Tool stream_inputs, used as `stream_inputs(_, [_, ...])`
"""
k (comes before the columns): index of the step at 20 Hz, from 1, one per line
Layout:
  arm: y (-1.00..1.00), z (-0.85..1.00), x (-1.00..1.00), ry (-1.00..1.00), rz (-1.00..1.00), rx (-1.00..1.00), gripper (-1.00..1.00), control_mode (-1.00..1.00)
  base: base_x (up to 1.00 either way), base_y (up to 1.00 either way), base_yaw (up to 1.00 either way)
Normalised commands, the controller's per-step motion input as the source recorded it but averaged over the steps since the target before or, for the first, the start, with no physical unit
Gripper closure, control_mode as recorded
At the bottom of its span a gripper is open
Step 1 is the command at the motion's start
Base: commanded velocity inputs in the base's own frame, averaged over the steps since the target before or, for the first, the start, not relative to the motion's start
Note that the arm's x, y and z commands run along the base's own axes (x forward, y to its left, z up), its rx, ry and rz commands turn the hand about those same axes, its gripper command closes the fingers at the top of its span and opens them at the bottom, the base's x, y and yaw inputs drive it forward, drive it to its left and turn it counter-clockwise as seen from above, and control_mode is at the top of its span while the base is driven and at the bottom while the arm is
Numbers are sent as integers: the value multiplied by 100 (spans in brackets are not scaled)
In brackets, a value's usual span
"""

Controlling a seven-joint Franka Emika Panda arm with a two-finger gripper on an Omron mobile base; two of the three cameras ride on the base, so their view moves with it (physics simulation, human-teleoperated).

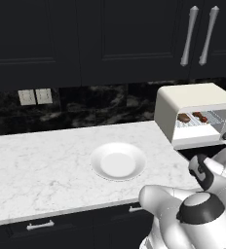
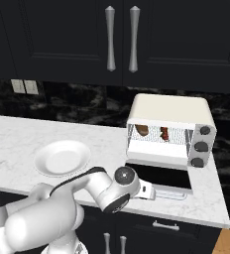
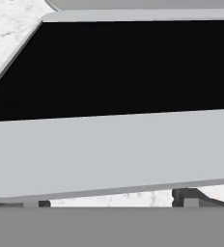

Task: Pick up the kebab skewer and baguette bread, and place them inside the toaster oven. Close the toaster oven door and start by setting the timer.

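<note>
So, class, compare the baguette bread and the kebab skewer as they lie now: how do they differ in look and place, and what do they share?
The baguette bread is one plain brown loaf; the kebab skewer is made up of separate red and dark chunks. The baguette bread lies to the left on the rack, the kebab skewer nearer the middle, towards the knobs. Both already rest inside the toaster oven, whose door lies folded down open.

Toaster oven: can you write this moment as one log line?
toaster oven | door down | baguette bread, kebab skewer on rack | gripper open by door
</note>
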Motion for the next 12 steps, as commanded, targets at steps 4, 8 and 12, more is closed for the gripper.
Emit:
stream_inputs(4, [7, 37, 31, -1, 0, 3, -100, -100, 0, 0, 0])
stream_inputs(8, [9, 53, 45, -2, 0, 4, -100, -100, 0, 0, 0])
stream_inputs(12, [5, 61, 48, -4, 0, 3, -100, -100, 0, 0, 0])
